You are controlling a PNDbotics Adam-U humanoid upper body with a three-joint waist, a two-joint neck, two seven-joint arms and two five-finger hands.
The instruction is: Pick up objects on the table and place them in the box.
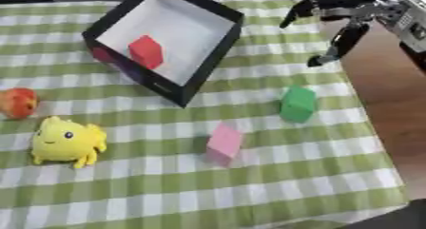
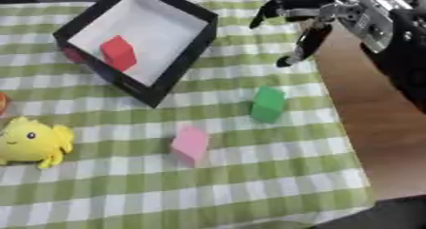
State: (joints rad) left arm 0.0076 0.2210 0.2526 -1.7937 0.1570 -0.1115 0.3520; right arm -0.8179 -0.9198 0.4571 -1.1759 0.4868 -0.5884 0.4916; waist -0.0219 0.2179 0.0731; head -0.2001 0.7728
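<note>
Left eye view: red block point(image 1: 146, 51) inside black box point(image 1: 208, 66); green block point(image 1: 297, 103), pink block point(image 1: 224, 142), yellow plush toy point(image 1: 66, 141) and orange-red fruit point(image 1: 17, 102) on checked worktop point(image 1: 275, 190).
Right eye view: right hand point(image 2: 309, 19) above cloth edge, fingers relaxed, empty.

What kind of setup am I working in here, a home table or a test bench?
Probably a staged test table: a green-and-white checked cloth carries only toy props, a pink foam block, a green block, a yellow plush toy, plus a black-walled white-floored box.
</note>
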